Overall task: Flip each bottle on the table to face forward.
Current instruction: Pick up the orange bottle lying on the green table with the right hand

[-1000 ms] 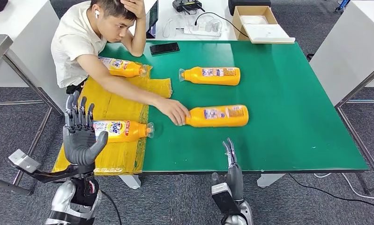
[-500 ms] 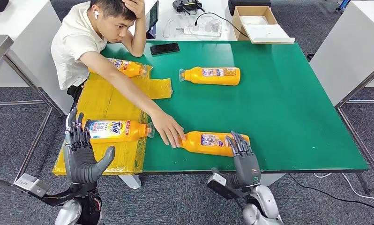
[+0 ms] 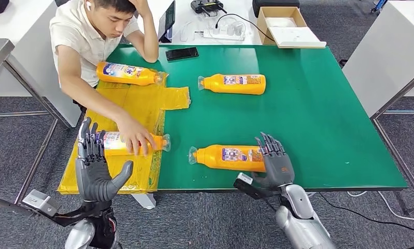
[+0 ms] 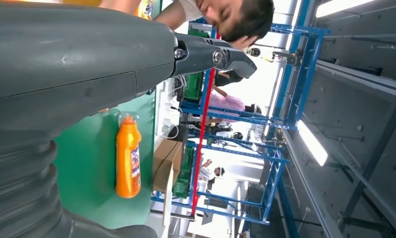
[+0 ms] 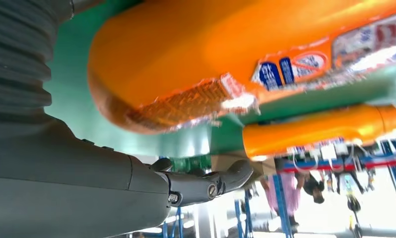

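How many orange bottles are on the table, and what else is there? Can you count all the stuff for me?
Orange bottles: 4
Yellow plastic sheets: 1
Black phones: 1
Total: 6 things on the green table

A green-topped table (image 3: 319, 114) fills the frame's centre on grey carpet (image 3: 18, 140). White desks (image 3: 23, 31) stand at upper left and right; a cardboard box (image 3: 285, 23) sits top centre.

Bright even light; right wrist view blurred
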### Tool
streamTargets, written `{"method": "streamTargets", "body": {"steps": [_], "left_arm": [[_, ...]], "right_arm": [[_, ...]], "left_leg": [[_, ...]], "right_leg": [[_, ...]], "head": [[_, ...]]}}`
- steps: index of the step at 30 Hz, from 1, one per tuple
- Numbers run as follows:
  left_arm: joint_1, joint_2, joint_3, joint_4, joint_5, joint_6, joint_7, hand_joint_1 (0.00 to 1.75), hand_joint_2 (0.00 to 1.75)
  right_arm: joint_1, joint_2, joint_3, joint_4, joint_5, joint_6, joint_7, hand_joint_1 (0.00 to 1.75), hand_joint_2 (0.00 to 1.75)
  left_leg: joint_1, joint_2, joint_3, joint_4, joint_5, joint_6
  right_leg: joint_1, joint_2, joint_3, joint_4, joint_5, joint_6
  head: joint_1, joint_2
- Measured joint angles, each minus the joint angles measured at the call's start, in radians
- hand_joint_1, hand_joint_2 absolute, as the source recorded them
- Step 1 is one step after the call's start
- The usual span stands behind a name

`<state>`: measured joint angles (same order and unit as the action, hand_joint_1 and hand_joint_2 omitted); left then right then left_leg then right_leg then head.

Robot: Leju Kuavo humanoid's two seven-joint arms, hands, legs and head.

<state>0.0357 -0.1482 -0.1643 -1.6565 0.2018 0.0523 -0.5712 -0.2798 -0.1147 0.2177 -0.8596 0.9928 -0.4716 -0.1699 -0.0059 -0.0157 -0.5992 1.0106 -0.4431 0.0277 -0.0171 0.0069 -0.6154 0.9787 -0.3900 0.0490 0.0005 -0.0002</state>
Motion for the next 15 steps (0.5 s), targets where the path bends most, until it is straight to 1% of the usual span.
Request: {"method": "streamTargets", "body": {"steps": [6,11,15], "left_arm": [[-0.028,-0.002,-0.019,0.021,0.000,0.000,0.010,0.00,1.75],[-0.050,-0.002,-0.036,0.041,0.004,-0.001,0.017,0.00,1.75],[-0.061,-0.002,-0.046,0.054,0.005,-0.002,0.019,0.00,1.75]], "right_arm": [[-0.083,0.009,0.001,0.120,-0.049,0.084,-0.010,0.00,1.75],[-0.142,0.027,0.001,0.209,-0.092,0.173,-0.022,0.00,1.75],[-0.171,0.035,0.000,0.252,-0.102,0.190,-0.023,0.00,1.75]], "left_leg": [[0.000,0.001,0.000,0.000,0.000,0.000],[0.000,0.002,0.002,0.000,0.000,0.000],[0.000,0.005,0.004,0.000,0.000,0.000]], "right_leg": [[0.000,0.000,0.000,0.000,0.000,0.000],[0.000,0.001,0.001,0.000,0.000,0.000],[0.000,0.002,0.002,0.000,0.000,0.000]], "head": [[0.000,0.000],[0.000,0.000],[0.000,0.000]]}}
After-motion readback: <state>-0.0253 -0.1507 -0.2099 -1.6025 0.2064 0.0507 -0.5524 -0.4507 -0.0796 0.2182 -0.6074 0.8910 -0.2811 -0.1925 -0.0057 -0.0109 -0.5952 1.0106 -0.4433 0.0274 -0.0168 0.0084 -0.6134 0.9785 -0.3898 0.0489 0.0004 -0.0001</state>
